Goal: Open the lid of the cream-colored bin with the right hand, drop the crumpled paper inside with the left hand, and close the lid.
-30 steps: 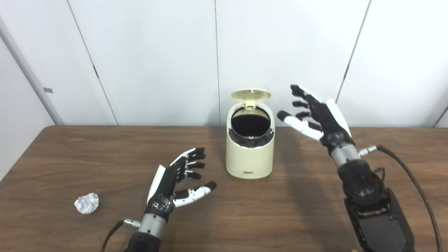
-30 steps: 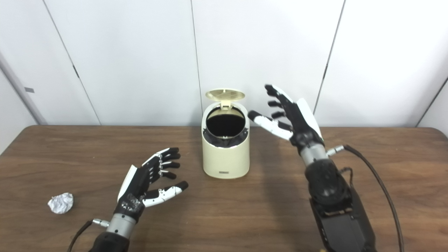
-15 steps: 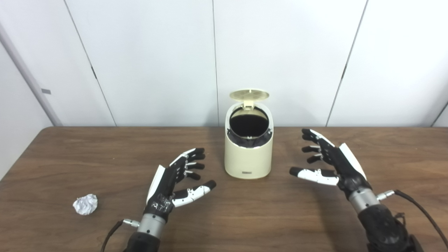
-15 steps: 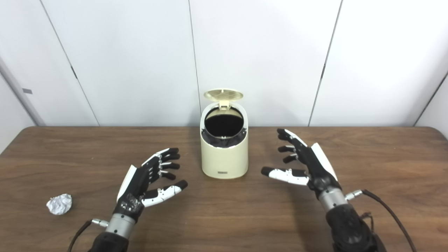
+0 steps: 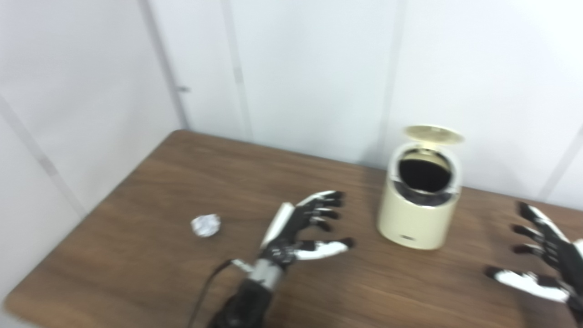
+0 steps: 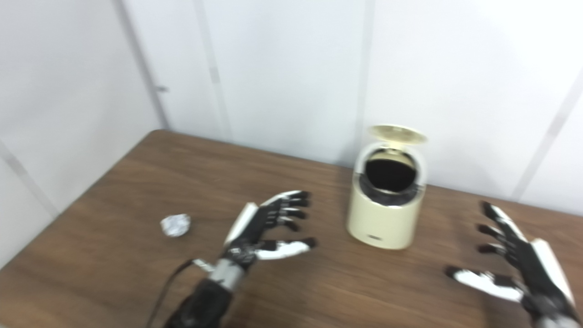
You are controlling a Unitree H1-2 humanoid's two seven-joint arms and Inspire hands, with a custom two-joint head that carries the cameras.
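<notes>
The cream-colored bin (image 5: pixel 419 218) stands on the wooden table (image 5: pixel 150 191) near the back wall. Its round lid (image 5: pixel 433 134) is flipped up, showing the dark inside. A crumpled ball of paper (image 5: pixel 205 225) lies on the table to the left, apart from both hands. My left hand (image 5: pixel 304 228) hovers open between the paper and the bin, fingers spread, holding nothing. My right hand (image 6: pixel 514 262) is open low over the table, right of the bin, partly cut by the picture's edge. The whole picture is blurred.
White wall panels (image 5: pixel 309 68) rise right behind the table. The table's left edge (image 5: pixel 77 228) and near left corner are in view. A cable (image 5: pixel 205 291) runs from my left wrist toward the bottom edge.
The camera has swung to the left, so the whole scene sits further right and is blurred. My right hand came down from beside the raised lid to low over the table. The left hand has kept its pose.
</notes>
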